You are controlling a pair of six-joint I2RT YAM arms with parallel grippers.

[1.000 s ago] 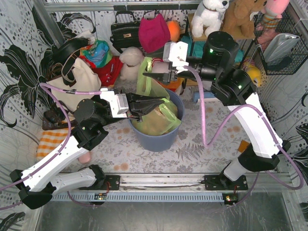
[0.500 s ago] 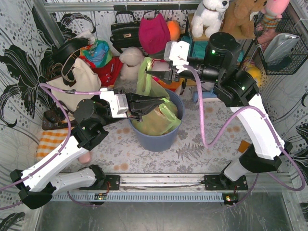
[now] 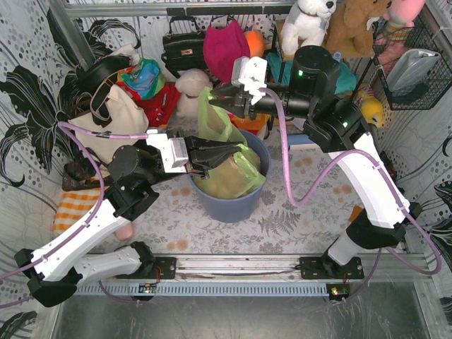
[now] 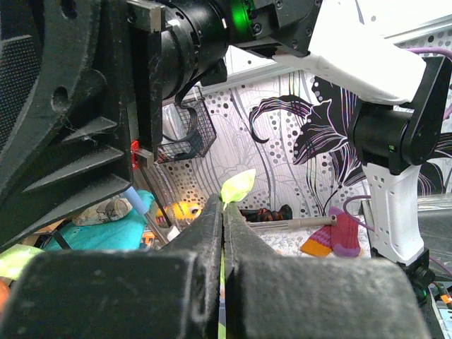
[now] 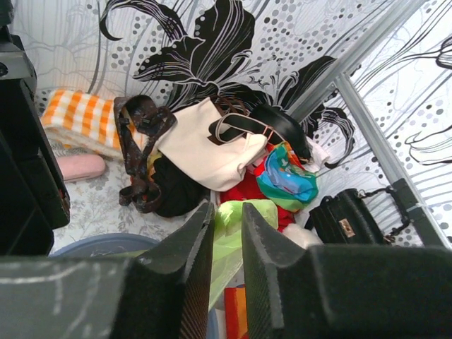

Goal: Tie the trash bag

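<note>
The trash bag (image 3: 233,175) is light green and sits in the round blue-grey bin (image 3: 229,203) at the table's middle, with tan paper showing through. My left gripper (image 3: 240,150) is shut on the bag's far-right rim over the bin; in the left wrist view (image 4: 223,205) a thin green film (image 4: 237,186) pokes out between the closed jaws. My right gripper (image 3: 213,102) holds a tall flap of the bag (image 3: 210,120) raised above the bin's far-left edge; in the right wrist view (image 5: 227,210) bunched green plastic (image 5: 236,226) fills the narrow gap between the jaws.
A cream tote bag (image 3: 116,123) with dark straps lies left of the bin, with red and coloured cloths (image 3: 152,88) behind it. A black handbag (image 3: 183,46), a magenta hat (image 3: 226,46) and plush toys (image 3: 311,21) line the back. A wire basket (image 3: 417,63) hangs at the right.
My right gripper has closed further around the raised bag flap. The left gripper has stayed where it was, still gripping the rim.
</note>
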